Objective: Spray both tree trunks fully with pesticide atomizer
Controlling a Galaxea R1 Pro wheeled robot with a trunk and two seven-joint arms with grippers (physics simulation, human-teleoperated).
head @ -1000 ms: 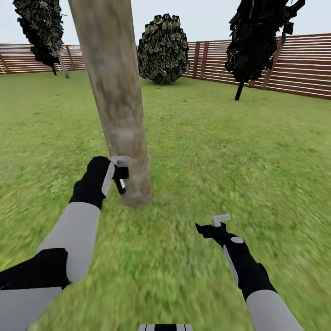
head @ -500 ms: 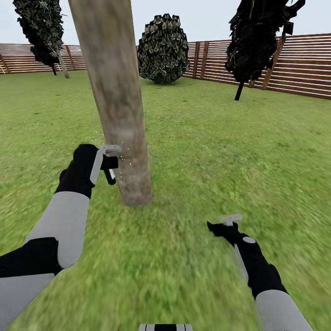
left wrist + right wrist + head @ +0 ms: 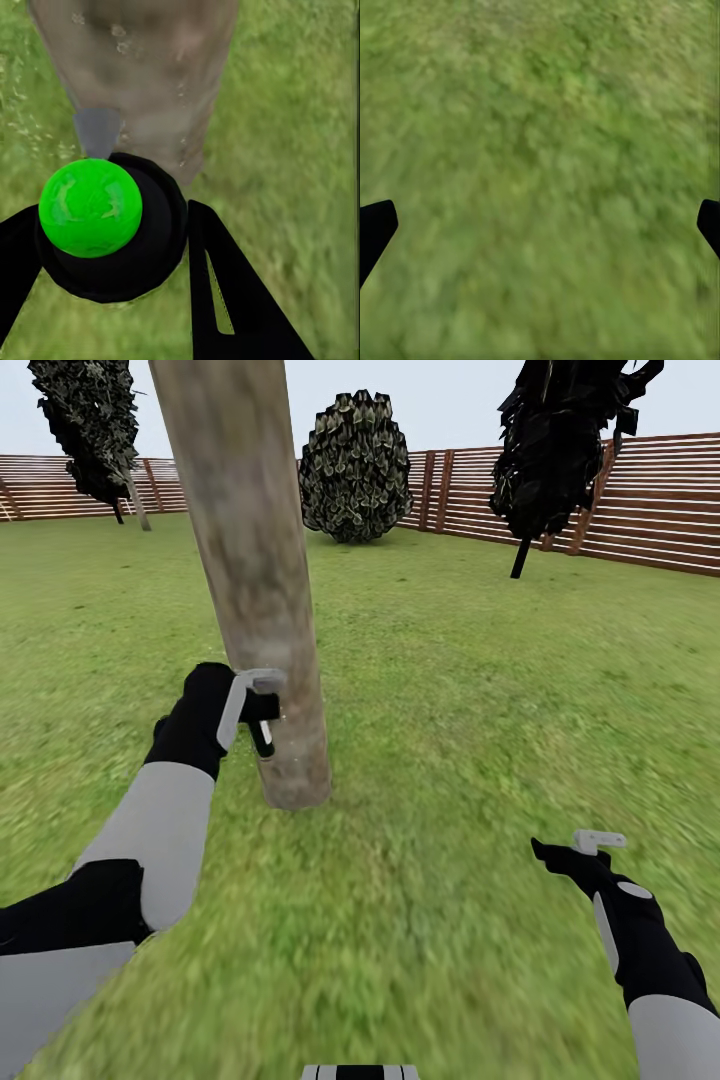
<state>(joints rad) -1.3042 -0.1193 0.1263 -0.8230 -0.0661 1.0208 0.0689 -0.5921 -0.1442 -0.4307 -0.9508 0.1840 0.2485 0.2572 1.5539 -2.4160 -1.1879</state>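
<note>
A thick, mottled grey-brown tree trunk (image 3: 250, 540) rises, slightly tilted, from the lawn just ahead of me. My left gripper (image 3: 264, 712) is low on the trunk's left side, shut on the pesticide atomizer (image 3: 112, 232). The atomizer is a dark body with a bright green ball and a grey nozzle (image 3: 97, 131) that points at the bark (image 3: 142, 67). White specks of pesticide (image 3: 118, 31) dot the bark and drift beside it. My right gripper (image 3: 583, 847) hangs open over bare grass at the lower right. Its black fingertips (image 3: 375, 225) stand far apart.
A brown slat fence (image 3: 650, 510) rings the lawn at the back. A round shrub (image 3: 355, 465) stands behind the trunk, and a dark thin-trunked tree (image 3: 560, 450) at the back right. A leafy tree with a pale leaning trunk (image 3: 136, 502) is at the far left.
My left gripper swung out left and up, then came back right against the trunk, higher than before. My right arm slid out to the right. The camera has not moved.
</note>
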